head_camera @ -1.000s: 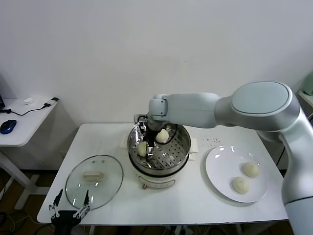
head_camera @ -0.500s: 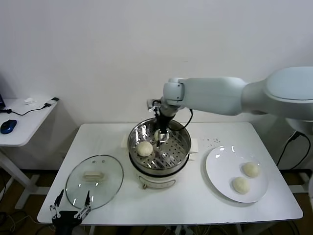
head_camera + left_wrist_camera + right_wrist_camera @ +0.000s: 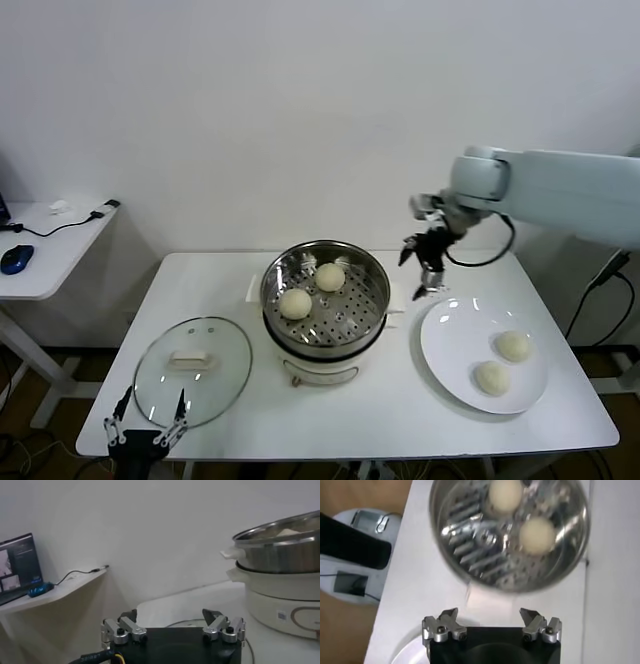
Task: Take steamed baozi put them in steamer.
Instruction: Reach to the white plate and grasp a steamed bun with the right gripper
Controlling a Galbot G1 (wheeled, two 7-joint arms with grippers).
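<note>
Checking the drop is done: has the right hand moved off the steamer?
Yes. The right hand has swung from over the steamer toward the plate.

Head camera high, facing forward and down over the white table [image 3: 400, 420], left wrist camera low at table edge, right wrist camera overhead, all sharing the steamer [image 3: 326, 300].

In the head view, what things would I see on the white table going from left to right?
Round glass lid with white handle → shiny steel steamer basket holding two cream-white buns → flat white plate with two more buns.
</note>
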